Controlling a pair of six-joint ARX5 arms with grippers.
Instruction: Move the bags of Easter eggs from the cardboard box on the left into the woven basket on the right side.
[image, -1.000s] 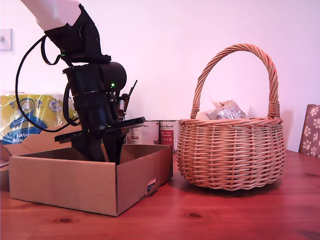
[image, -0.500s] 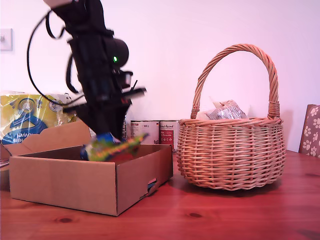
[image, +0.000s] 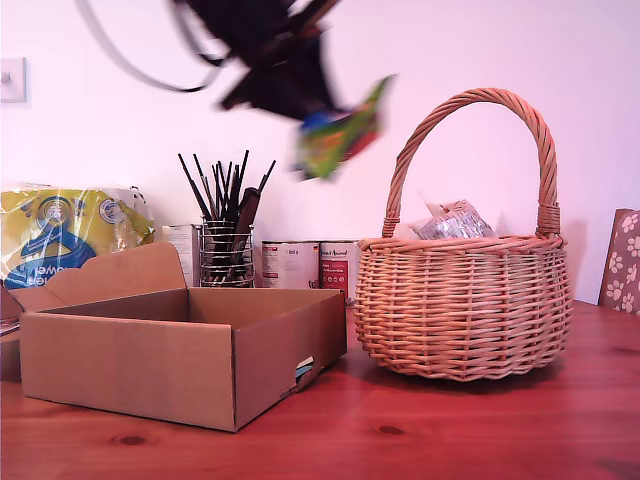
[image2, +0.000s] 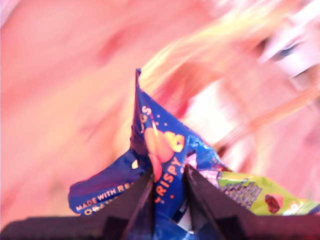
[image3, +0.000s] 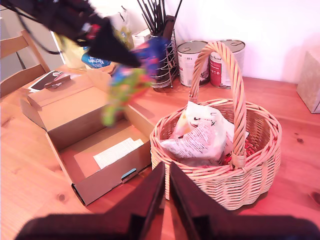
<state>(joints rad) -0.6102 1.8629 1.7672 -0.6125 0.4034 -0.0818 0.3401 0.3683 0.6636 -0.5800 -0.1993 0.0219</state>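
Pale wall backs a reddish wooden table (image: 480, 430); on it the cardboard box (image: 180, 365) stands at the exterior view's left and the woven basket (image: 462, 305) at its right, near each other but apart. My first gripper (image2: 167, 175) is pinched on the green bag (image: 340, 130), jaws pressed against the crinkled foil, with the bag high above the table at about eleven o'clock from the basket handle and blurred in flight; the whitish bag (image3: 197, 137) already lies inside the basket. My second gripper (image3: 166, 172) holds nothing, jaws nearly together, hovering over the table edge of the basket.

Step in hand, by judgement: the carry from box to basket; the box floor shows only a paper label, so this looks like the final bag. The next move calls for travel toward three o'clock in the exterior view, clearance past the arched handle, descent over the rim, then release.

Obstructions: the handle is the chief hazard. A brush holder (image: 225, 250), two tins (image: 310, 265) and a yellow-and-blue bag (image: 65, 235) stand behind the box, clear of the path.
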